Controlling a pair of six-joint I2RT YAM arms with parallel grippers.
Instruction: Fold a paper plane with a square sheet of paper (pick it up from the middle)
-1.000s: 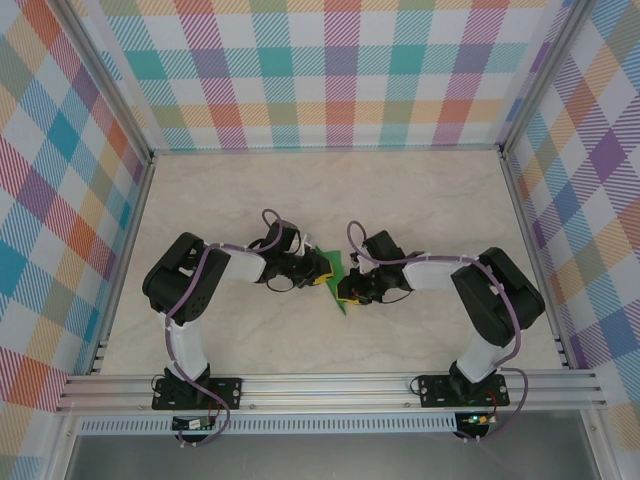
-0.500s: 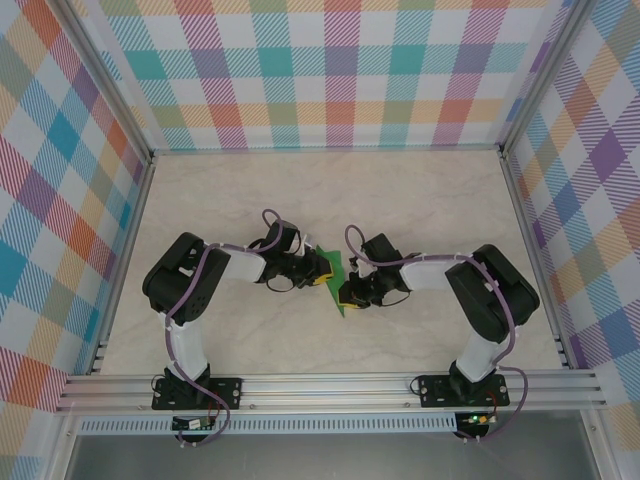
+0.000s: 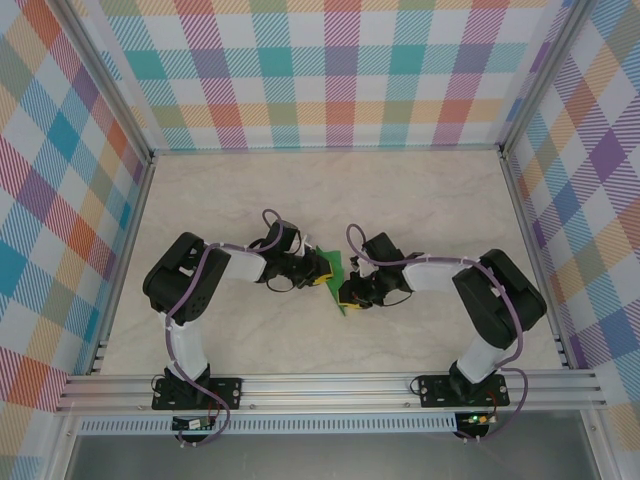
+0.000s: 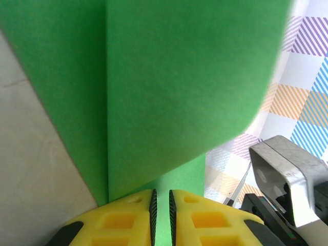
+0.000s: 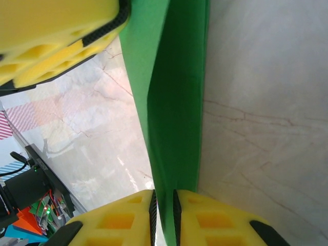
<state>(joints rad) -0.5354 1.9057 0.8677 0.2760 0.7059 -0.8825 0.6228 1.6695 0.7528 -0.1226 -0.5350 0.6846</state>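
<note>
Okay, both are pinching: your left gripper (image 4: 161,204) and right gripper (image 5: 164,204) are each clamped thin on the folded green paper (image 3: 336,267), mid-table (image 3: 430,200) between them. Its crease runs away from the bases, and right holds the nearer end.

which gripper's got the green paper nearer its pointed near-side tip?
The right gripper: it pinches the green paper low, by the tip pointing toward the arm bases. The left gripper pinches it farther up.
</note>
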